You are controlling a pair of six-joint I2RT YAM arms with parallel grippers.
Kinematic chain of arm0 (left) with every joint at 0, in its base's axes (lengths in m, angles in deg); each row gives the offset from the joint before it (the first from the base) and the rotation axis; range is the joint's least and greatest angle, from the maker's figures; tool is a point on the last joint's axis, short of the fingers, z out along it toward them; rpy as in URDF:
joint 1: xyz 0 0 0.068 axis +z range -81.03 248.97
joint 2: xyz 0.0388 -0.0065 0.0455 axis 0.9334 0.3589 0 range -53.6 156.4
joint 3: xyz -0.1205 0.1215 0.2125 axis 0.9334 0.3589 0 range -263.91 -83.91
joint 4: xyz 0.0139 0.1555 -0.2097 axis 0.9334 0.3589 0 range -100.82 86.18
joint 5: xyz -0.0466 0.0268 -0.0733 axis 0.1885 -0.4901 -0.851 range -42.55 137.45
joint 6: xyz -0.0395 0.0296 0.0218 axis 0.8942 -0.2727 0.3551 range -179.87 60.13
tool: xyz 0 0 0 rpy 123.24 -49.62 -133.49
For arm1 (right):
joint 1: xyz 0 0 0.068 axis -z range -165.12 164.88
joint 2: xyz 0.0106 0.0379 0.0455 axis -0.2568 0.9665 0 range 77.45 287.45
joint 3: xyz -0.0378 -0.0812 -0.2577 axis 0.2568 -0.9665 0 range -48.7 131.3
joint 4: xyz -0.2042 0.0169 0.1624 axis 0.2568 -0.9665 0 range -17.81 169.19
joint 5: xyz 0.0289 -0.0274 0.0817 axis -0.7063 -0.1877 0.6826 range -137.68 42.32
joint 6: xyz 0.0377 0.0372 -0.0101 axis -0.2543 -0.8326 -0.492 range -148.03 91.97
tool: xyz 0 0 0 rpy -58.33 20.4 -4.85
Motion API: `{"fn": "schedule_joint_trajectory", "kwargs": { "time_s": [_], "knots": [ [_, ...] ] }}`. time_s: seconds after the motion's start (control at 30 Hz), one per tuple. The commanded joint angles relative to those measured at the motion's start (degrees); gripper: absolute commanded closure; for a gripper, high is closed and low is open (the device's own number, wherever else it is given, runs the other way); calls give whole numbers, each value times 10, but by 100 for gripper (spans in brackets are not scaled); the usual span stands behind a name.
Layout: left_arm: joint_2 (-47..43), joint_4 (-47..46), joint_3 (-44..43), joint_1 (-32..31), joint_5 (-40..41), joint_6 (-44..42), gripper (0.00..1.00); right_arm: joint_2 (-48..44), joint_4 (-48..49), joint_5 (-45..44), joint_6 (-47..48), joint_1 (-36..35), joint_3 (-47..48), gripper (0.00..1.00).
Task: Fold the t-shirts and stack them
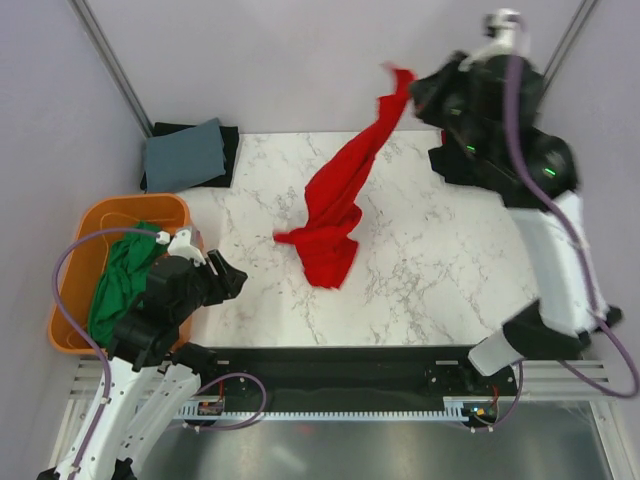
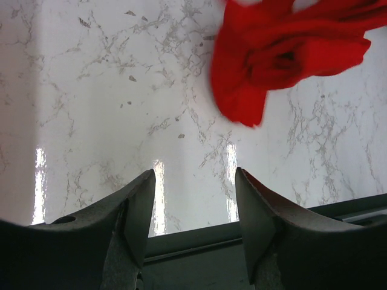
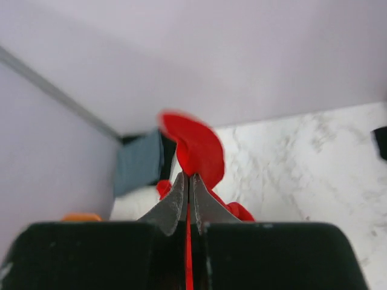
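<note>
**Red shirt hangs from 1 pinch, tail heaped on the counter**

The right gripper (image 3: 188, 178) has its fingers pressed together on a thin fold of the red shirt (image 1: 335, 200), high above the counter's (image 1: 450, 270) far edge. From there the cloth runs down as a twisted rope to a bunched heap at the counter's middle. The left gripper (image 2: 193, 181) sits by the near-left corner, fingers apart and holding nothing, with the heap just ahead of it.

The main risk is the hold itself. Only a narrow bit of cloth sits between the right fingers, and how deep it goes cannot be told. A quick swing could pull it free and drop the shirt in a lump.

The twist is the 2nd risk. Laid down as it hangs, the shirt would likely land roped instead of flat, and any fold would come out crooked.

If the left gripper reaches into the heap, it may pinch 2 layers or the wrong edge and lock that twist in.

A sweep leftward could also drag the tail towards the tub (image 1: 75, 225) holding the green shirt (image 1: 125, 280). It might also nudge the grey-blue shirt (image 1: 185, 155) lying on the black shirt (image 1: 228, 150) at the far-left corner.
</note>
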Motion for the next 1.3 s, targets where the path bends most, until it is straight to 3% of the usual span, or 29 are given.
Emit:
{"fn": "schedule_joint_trajectory", "kwargs": {
  "time_s": [0.0, 0.1, 0.23, 0.33, 0.43, 0.6, 0.83, 1.0, 1.27],
  "knots": [
    [1, -19, -1, -1, 11, 16, 38, -119, -44, -139, -10, 4, -81, 100],
    [3, -19, -1, -2, 12, 17, 38, -211, -58, -167, -44, 14, -224, 100],
    [11, -19, -1, -1, 11, 17, 38, -306, -58, -145, -117, 16, -502, 100],
    [16, -19, -1, -2, 9, 16, 38, -365, -41, -102, -157, 15, -644, 100],
    [36, -21, -6, -2, 7, 14, 38, -397, -20, -78, -166, 16, -718, 100],
    [119, -74, -4, -3, -26, 23, 37, -424, -7, -50, -172, 16, -778, 100],
    [338, -216, -52, -26, -34, 34, 37, -446, 51, -5, -172, 16, -879, 100],
    [528, -368, -69, -26, -105, 44, 33, -447, 94, 27, -162, 16, -926, 100],
    [697, -471, -135, -9, -73, 99, 33, -425, 126, 61, -133, 15, -939, 100]
  ]
}}
